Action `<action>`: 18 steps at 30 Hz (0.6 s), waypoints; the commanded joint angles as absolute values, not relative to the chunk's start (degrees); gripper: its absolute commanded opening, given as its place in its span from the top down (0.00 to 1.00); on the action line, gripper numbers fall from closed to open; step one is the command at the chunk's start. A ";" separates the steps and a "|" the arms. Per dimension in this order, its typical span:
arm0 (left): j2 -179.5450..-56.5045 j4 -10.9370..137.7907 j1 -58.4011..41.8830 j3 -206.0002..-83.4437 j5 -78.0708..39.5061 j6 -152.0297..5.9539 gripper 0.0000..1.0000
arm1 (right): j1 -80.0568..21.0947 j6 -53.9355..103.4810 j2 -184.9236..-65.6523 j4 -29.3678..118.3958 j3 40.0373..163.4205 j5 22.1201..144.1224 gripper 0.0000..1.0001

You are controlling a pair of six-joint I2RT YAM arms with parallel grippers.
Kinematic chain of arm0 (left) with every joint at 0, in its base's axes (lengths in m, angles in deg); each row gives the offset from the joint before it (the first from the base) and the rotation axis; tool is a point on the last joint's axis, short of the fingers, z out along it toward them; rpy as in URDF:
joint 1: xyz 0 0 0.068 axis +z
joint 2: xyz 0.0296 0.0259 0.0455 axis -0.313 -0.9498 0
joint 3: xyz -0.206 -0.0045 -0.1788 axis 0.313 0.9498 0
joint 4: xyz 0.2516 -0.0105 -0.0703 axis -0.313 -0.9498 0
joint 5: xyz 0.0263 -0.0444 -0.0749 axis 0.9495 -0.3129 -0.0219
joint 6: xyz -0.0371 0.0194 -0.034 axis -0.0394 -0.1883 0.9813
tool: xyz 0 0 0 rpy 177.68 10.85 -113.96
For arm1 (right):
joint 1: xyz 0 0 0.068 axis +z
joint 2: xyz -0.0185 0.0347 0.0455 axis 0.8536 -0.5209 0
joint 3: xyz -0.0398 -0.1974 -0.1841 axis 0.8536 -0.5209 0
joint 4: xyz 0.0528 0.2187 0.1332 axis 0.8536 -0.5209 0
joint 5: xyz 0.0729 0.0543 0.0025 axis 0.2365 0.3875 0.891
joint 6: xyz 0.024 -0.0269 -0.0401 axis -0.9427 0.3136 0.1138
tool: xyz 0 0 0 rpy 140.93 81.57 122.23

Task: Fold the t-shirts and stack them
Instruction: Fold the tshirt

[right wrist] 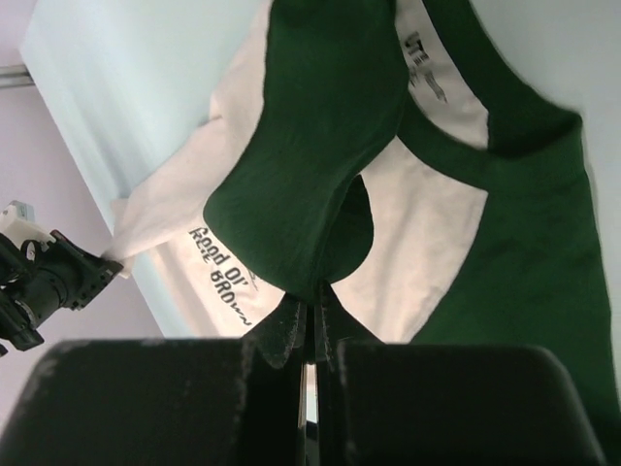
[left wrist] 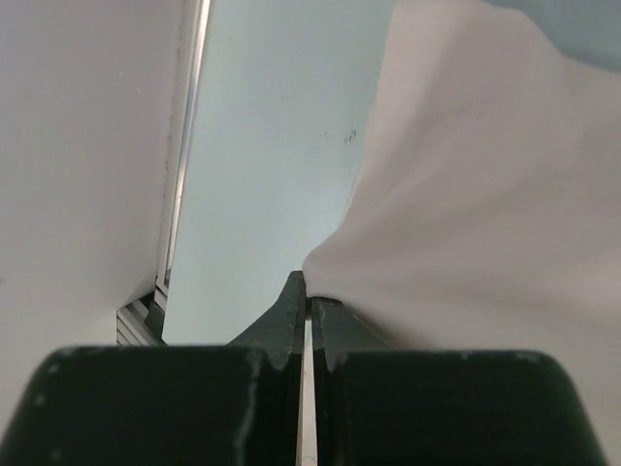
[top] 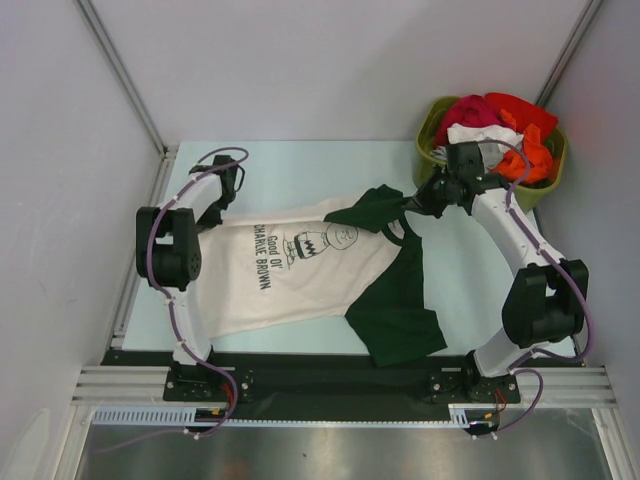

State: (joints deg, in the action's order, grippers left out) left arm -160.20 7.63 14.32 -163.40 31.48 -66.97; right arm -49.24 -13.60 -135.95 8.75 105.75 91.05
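Observation:
A cream-white t-shirt with dark green sleeves and black lettering lies spread across the table. My left gripper is shut on its cream hem corner at the far left. My right gripper is shut on the far green sleeve and holds it lifted over the collar. The near green sleeve lies flat on the table. The left gripper also shows in the right wrist view, at the shirt's corner.
An olive-green tub at the far right holds several more garments, red, orange and white. Grey walls stand on the left and right, with a metal rail along the left table edge.

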 commanded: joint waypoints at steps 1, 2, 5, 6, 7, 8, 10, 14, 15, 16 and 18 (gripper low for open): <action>-156.79 6.30 14.90 -161.15 30.12 -64.58 1.00 | -49.20 -14.73 -132.01 9.25 103.36 91.30 1.00; -156.79 6.30 14.99 -160.71 30.11 -64.14 1.00 | -49.20 -14.99 -131.31 9.16 102.31 91.39 1.00; -156.96 6.48 15.16 -159.13 30.73 -63.44 1.00 | -48.77 -15.35 -130.26 8.81 100.29 91.83 1.00; -157.05 6.57 15.25 -158.69 30.90 -63.35 1.00 | -48.42 -15.43 -129.90 8.55 99.67 91.65 1.00; -157.14 6.65 15.34 -158.51 31.16 -63.26 1.00 | -48.15 -15.52 -129.55 8.11 98.96 91.39 1.00; -157.23 6.74 15.51 -158.42 31.25 -63.17 1.00 | -47.80 -15.61 -128.50 8.11 98.09 91.04 1.00; -157.32 7.27 15.60 -158.16 31.34 -63.08 1.00 | -46.92 -16.40 -127.10 8.98 95.10 90.69 1.00; -158.45 7.53 15.69 -158.16 32.22 -62.91 1.00 | -46.48 -17.37 -125.33 9.69 91.58 90.42 1.00; -158.46 7.45 15.69 -158.16 32.48 -62.82 1.00 | -46.48 -17.28 -125.33 9.69 91.14 90.33 1.00; -158.46 7.62 15.69 -158.16 32.48 -62.73 1.00 | -46.57 -17.19 -125.24 9.52 90.96 90.25 1.00; -158.46 7.80 15.69 -157.98 32.31 -62.73 1.00 | -46.48 -16.93 -124.98 9.16 90.52 89.63 1.00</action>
